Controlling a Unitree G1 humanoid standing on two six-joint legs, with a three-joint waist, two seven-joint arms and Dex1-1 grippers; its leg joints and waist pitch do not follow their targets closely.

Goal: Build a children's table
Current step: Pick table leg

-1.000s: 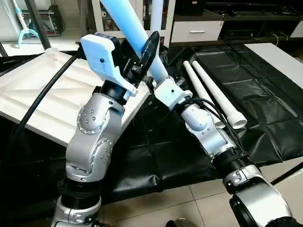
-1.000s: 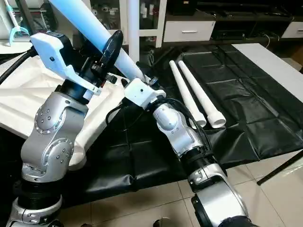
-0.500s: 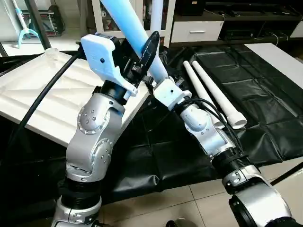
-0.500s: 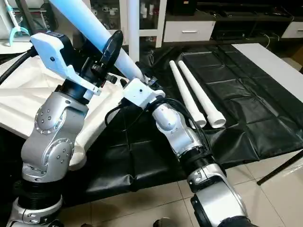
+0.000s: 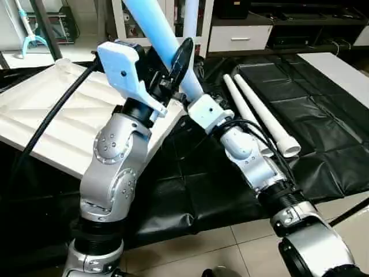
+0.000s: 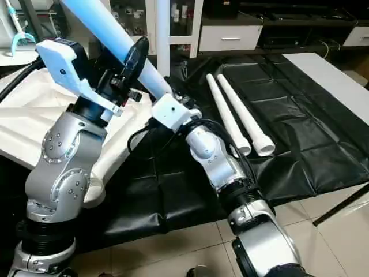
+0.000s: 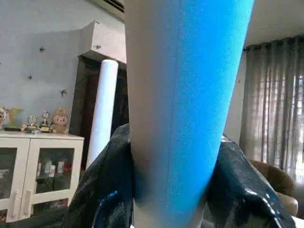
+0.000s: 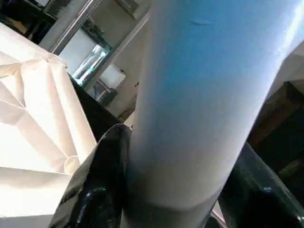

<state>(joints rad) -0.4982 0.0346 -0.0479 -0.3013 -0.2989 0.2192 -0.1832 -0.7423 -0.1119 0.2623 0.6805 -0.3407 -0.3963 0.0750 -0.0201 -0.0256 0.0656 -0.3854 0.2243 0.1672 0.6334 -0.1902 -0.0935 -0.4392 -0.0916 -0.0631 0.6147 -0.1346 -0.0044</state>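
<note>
- Black fingers of left gripper clamped part-open on either side of a tilted leg, pads pressed to the tube in the left wrist view; fingers hugging the leg's flanks there.
- Left forearm raised steeply from the 7 o'clock corner of the left eye view, white wrist housing up near 11 o'clock, gripper pointing up toward 1 o'clock.
- Right gripper set around the same leg lower down, black fingers against both sides of the tube; grip looks closed on it, jaws roughly half-wide.
- Right arm stretched from the 5 o'clock corner up toward centre, white wrist block just below the left gripper.
- Held leg slanting from centre up and out toward 11 o'clock, clear of the surface.
- White tabletop lying underside up at 9 o'clock, ribs showing, partly behind the left arm.
- Two more legs lying side by side, a narrow gap between them, on a black sheet at 2 to 3 o'clock.
- Another white leg standing upright beyond the held one in the left wrist view.
</note>
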